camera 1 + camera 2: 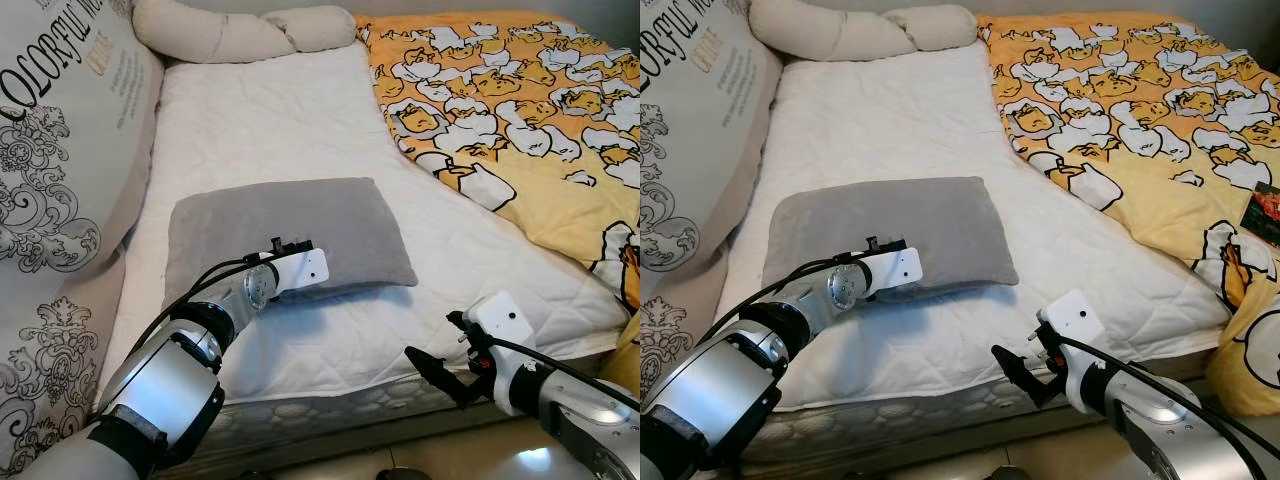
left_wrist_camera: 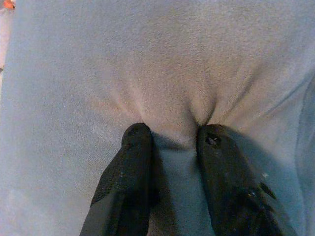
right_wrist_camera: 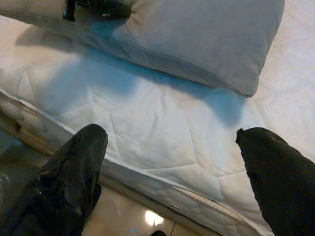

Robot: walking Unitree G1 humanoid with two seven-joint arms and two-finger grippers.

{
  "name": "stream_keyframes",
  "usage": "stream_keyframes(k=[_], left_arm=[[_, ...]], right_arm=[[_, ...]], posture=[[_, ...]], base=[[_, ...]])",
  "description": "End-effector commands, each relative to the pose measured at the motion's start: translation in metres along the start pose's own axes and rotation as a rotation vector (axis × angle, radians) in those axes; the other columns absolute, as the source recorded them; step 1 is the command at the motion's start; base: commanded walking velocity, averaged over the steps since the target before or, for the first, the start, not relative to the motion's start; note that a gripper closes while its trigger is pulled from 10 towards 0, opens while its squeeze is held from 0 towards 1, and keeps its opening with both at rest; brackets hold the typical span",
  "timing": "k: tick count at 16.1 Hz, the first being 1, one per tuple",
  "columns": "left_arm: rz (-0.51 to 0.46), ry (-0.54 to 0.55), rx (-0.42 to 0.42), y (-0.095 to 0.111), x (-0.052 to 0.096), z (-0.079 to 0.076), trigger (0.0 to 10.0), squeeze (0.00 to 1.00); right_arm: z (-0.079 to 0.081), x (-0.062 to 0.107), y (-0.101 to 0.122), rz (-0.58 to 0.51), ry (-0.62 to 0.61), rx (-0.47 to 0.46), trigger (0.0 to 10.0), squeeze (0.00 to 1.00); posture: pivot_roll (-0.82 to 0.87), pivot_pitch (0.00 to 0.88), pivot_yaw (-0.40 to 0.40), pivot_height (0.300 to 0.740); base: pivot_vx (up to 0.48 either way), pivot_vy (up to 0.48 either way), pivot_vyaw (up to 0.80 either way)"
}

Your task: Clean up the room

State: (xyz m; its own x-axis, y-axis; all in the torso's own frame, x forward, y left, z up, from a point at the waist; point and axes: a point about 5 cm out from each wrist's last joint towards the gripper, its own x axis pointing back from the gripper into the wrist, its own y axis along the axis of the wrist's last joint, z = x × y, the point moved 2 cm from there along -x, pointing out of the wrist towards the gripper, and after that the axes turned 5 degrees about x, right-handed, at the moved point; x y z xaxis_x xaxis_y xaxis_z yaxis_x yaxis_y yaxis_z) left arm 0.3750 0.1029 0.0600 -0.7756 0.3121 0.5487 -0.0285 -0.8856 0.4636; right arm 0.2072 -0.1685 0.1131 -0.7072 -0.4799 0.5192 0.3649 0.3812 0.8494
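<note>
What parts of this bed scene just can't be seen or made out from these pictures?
- Left hand: in the eye views its fingertips are hidden behind its own white wrist housing; the left wrist view shows them pinching the grey pillow.
- Dark packet on the duck blanket: cut off by the right eye view's edge, print too small to read.
- Large printed cushion: lettering cropped by the frame edges.
- Floor under the right hand: mostly hidden by the right arm in the eye views.
</note>
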Motion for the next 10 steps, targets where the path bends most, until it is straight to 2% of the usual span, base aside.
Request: stream_keyframes(k=[1,2,4,5,6,9,10], left_arm=[[0.002,-0.038,0.078,-0.005,0.001,-0.003,0.0,0.0],[-0.072,-0.061,0.227,0.006,0.001,0.0,0.0,0.0],[-0.133,-0.078,0.361,0.014,0.002,0.004,0.0,0.0],[-0.253,-0.123,0.504,0.028,0.005,0.011,0.0,0.0],[-0.342,-0.146,0.571,0.036,0.009,0.02,0.0,0.0],[-0.377,-0.141,0.595,0.035,0.013,0.029,0.0,0.0],[-0.377,-0.055,0.634,0.017,0.021,0.05,10.0,0.0]], right_arm=[[-0.006,0.003,0.005,-0.024,-0.029,-0.011,10.0,0.0],[-0.013,0.005,0.006,-0.041,-0.057,-0.026,10.0,0.0],[-0.018,0.006,0.007,-0.053,-0.077,-0.041,10.0,0.0],[-0.025,0.007,0.008,-0.072,-0.104,-0.061,10.0,0.0],[-0.031,0.008,0.007,-0.08,-0.125,-0.069,10.0,0.0],[-0.034,0.006,0.007,-0.083,-0.13,-0.066,10.0,0.0],[-0.033,0.001,0.009,-0.095,-0.128,-0.07,10.0,0.0]], posture=[[-0.27,0.035,0.067,0.74],[-0.26,0.018,0.073,0.74],[-0.26,0.008,0.077,0.74],[-0.24,0.0,0.082,0.74],[-0.24,0.0,0.083,0.74],[-0.23,0.0,0.092,0.74],[-0.21,0.0,0.099,0.74]], base=[[0.0,0.0,0.0],[0.0,0.0,0.0],[0.0,0.0,0.0],[0.0,0.0,0.0],[0.0,0.0,0.0],[0.0,0.0,0.0],[0.0,0.0,0.0]])
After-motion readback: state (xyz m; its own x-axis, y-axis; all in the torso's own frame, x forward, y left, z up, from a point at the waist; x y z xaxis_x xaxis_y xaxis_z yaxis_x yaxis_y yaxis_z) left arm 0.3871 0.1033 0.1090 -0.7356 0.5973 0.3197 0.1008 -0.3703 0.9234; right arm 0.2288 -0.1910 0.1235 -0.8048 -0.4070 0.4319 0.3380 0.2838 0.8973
